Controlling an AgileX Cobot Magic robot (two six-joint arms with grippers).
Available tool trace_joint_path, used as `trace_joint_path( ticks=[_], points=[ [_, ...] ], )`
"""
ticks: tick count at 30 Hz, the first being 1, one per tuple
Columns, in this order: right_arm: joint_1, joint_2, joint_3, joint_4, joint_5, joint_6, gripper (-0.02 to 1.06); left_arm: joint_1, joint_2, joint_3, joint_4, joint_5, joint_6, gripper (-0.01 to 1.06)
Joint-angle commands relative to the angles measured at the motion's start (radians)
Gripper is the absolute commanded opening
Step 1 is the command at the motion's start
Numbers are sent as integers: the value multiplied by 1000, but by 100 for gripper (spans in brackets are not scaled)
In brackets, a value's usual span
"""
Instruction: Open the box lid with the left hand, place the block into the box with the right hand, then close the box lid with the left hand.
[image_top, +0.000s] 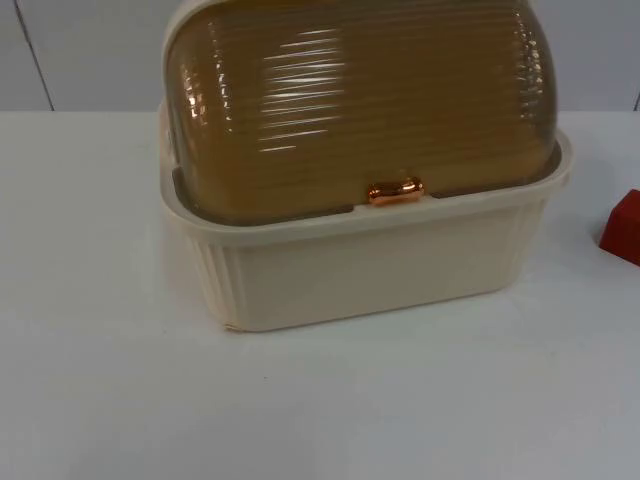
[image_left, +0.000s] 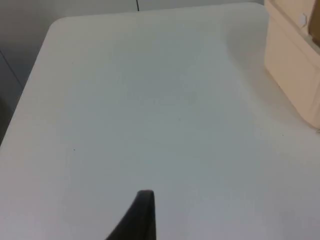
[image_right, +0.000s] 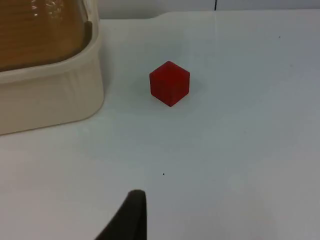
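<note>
A cream ribbed plastic box (image_top: 380, 265) sits toward the counter's (image_top: 120, 380) far edge, its amber translucent domed lid (image_top: 360, 100) shut, a copper handle (image_top: 396, 191) at the lid's front rim. The small red cube block (image_right: 169, 83) lies on the counter near the box's right end — apart from it. Left gripper (image_left: 142, 215) and right gripper (image_right: 130, 215) both hang over bare counter; whether their jaws are parted cannot be told.

You see a cream box (image_top: 370, 265) with ribbed sides. Its brown see-through lid (image_top: 350, 110) is round on top and shut, with a small shiny copper handle (image_top: 396, 191) at the front edge. A red block (image_right: 169, 83) sits near the box, to its right, not touching it.
</note>
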Motion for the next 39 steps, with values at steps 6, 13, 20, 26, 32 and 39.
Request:
trace_joint_path(
  ticks=[6,13,20,26,32,39],
  points=[
    [3,54,-86,-12,-9,48,104,-3,68,-114,32,-74,-54,105],
    [3,312,-286,-34,-70,50,104,-3,312,-279,148,-260,-54,105],
    [3,565,-500,-162,-152,50,104,-3,534,-388,107,-377,-58,105],
    [3,728,-610,-242,-256,69,104,-3,731,-427,57,-393,-58,105],
    [3,846,-666,-243,-273,69,104,-3,899,-457,45,-392,-37,105],
    [3,899,-666,-239,-279,77,104,-25,1033,-457,-111,-340,178,105]
  ],
)
